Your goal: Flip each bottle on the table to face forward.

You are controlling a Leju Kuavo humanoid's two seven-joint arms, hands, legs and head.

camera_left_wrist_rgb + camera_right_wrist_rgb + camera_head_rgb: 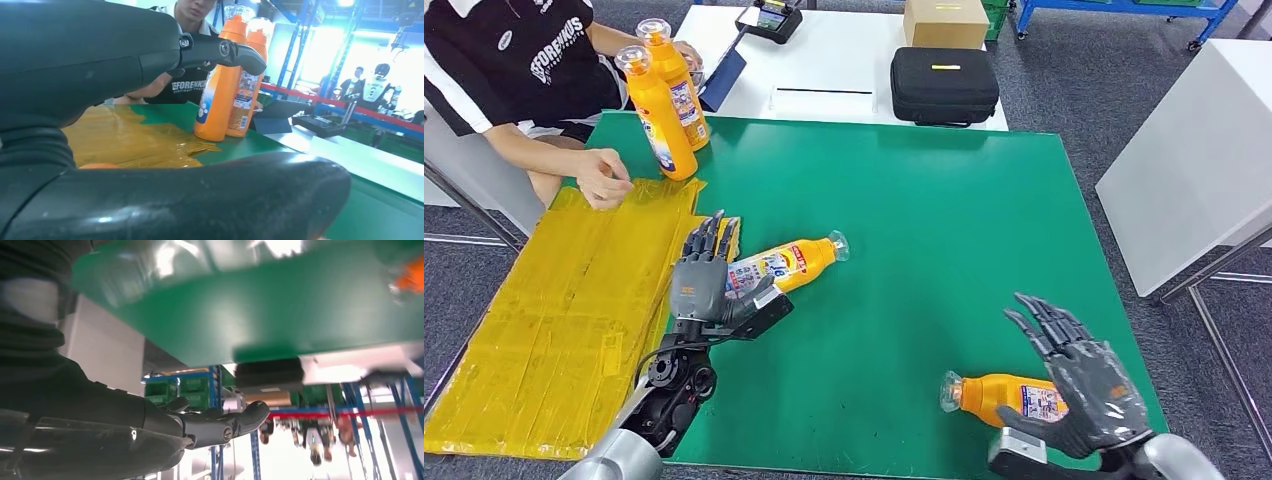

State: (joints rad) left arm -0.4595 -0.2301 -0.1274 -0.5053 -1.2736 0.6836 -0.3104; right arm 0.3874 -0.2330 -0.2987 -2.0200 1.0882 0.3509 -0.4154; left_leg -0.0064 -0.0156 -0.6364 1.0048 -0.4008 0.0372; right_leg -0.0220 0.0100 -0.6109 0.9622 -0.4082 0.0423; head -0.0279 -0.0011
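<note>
left hand: lies over the base end of a lying orange bottle, fingers stretched toward the yellow sheet and the thumb under the label; whether it truly grips the bottle cannot be told.
right hand: fingers apart and raised, palm above the base end of a second lying bottle near the mat's near edge; no closed hold shows, so a grip cannot be told.
lying bottles: the left one has its clear cap toward the mat's middle; the right one has its cap pointing toward the robot's left (both rest on their sides).
standing bottles: two orange bottles upright, touching each other, at the far left corner of the mat beside the sheet.
surface: a green mat covers the table; a crinkled yellow plastic sheet overlaps its left side.
room: grey carpet floor, a white table behind the mat, another white table to the right, blue racking at the far edge.
person: a seated person in a black and white shirt at the far left, one hand resting on the sheet.
hidden or unclear: the left bottle's base is covered by the hand; the right wrist view is blurred, showing the mat's edge and an orange smear.
containers: a black zipped case and a cardboard box sit on the white table, both closed, contents unseen.
</note>
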